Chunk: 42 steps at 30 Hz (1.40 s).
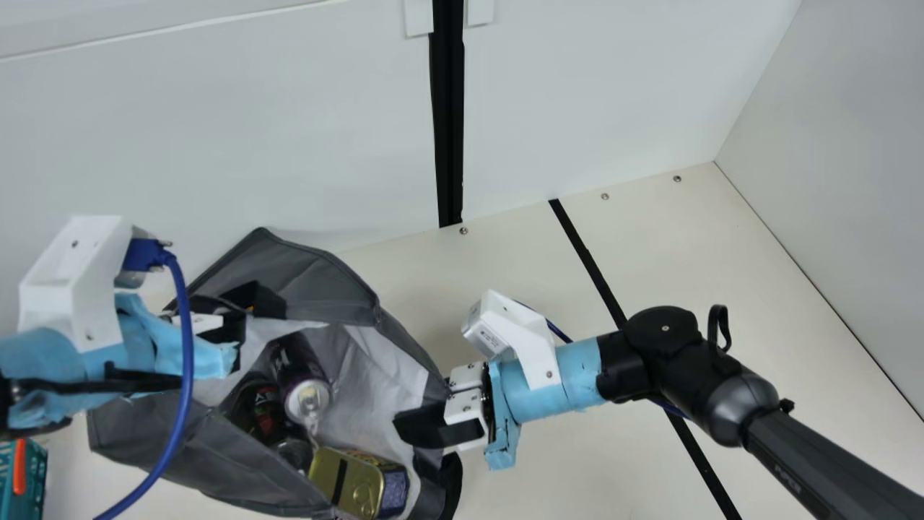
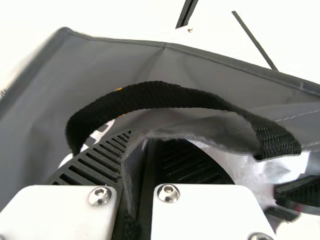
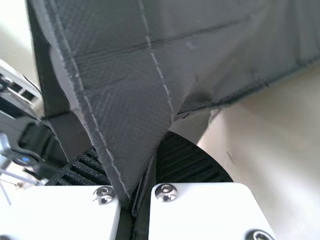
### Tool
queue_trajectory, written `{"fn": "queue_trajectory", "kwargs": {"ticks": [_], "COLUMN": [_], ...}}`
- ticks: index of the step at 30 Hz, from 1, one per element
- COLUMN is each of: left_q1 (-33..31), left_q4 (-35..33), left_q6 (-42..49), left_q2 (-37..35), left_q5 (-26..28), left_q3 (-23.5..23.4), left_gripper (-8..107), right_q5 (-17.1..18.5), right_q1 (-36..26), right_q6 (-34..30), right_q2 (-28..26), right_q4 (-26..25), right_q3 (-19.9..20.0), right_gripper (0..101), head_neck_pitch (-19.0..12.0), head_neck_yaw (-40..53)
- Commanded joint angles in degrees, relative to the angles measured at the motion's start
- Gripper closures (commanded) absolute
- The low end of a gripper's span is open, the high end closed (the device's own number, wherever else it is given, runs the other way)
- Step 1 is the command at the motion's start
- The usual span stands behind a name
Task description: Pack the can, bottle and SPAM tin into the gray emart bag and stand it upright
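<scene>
In the main view the gray bag (image 1: 325,278) stands with its mouth wide open. Inside lie the purple can (image 1: 304,393), the dark bottle (image 1: 261,408) beside it and the gold and blue SPAM tin (image 1: 357,482) at the near end. My left gripper (image 1: 244,307) is at the bag's left side; in the left wrist view, that gripper (image 2: 142,155) is shut on the bag's rim (image 2: 131,175), beside a black handle (image 2: 165,95). My right gripper (image 1: 426,427) is at the right side; in the right wrist view, this gripper (image 3: 145,165) is shut on the bag's edge (image 3: 132,150).
A teal basket (image 1: 22,480) with an orange part stands at the lower left. White walls (image 1: 216,130) rise behind the cream table (image 1: 650,260), close to the bag's back corner. Black strips (image 1: 588,253) run along the table and wall.
</scene>
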Motion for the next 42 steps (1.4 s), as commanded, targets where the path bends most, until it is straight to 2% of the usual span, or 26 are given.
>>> {"fn": "queue_trajectory", "kwargs": {"ticks": [1, 11, 21, 42], "left_q1": [0.13, 0.88, 1.55, -0.80], "left_q4": [0.07, 0.52, 1.13, 3.73], "left_q6": [1.02, 4.82, 8.73, 15.94], "left_q2": [0.12, 0.46, 1.10, -1.19], "left_q5": [0.89, 5.45, 10.71, 10.71], "left_q3": [-1.34, -6.52, -13.37, -12.70], "left_gripper": [107, 107, 107, 107], "right_q5": [0.13, 0.13, 0.13, 0.13], "right_q1": [0.50, 2.58, 0.98, -8.12], "right_q6": [1.78, 10.81, 20.29, 35.27], "right_q2": [-1.40, -9.12, -16.53, -23.02], "right_q4": [1.44, 7.50, 10.85, 10.47], "right_q3": [-0.18, -1.28, -3.95, -10.18], "right_gripper": [101, 101, 101, 101], "head_neck_pitch": [-1.30, -1.30, -1.30, -1.30], "head_neck_yaw": [-0.14, -0.14, -0.14, -0.14]}}
